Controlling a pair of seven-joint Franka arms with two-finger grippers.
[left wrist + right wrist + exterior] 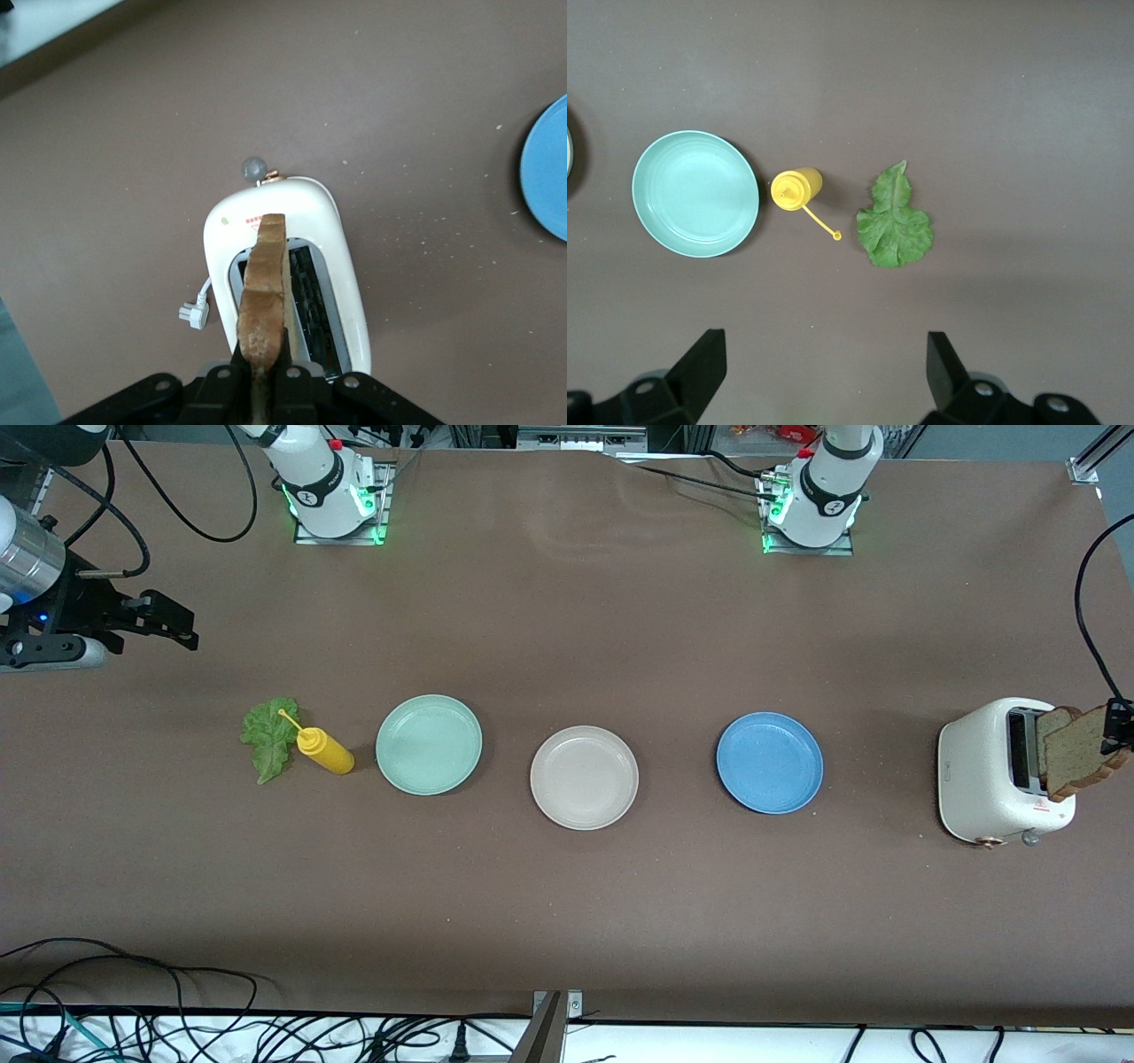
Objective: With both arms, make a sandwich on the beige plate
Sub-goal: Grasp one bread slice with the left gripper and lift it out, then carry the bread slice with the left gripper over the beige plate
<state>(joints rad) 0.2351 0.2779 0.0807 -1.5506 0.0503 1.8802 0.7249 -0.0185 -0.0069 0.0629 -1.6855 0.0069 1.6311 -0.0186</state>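
Left hand [261, 390] clamped on bread slice [1079, 751] above toaster [988, 784], right hand [819, 372] spread wide, waiting over counter [567, 921] near lettuce [268, 737], beige plate [584, 778] bare between mint plate [429, 744] and blue plate [769, 763]

Brown table [567, 921] holds 3 plates, toaster [997, 779], bottle [325, 751], lettuce [269, 737].

A: What kind of place is shown?

B: A robotics laboratory, not a kitchen. Two white arms [319, 478] are bolted to metal base plates [806, 545] on a wide brown-covered table [567, 921].

A: Further evidence?

B: Loose black cables [177, 1027] tangle along the table's camera-side edge, and aluminium framing [1090, 460] stands at one corner. The toaster [992, 779] and plastic plates [769, 763] serve as props.
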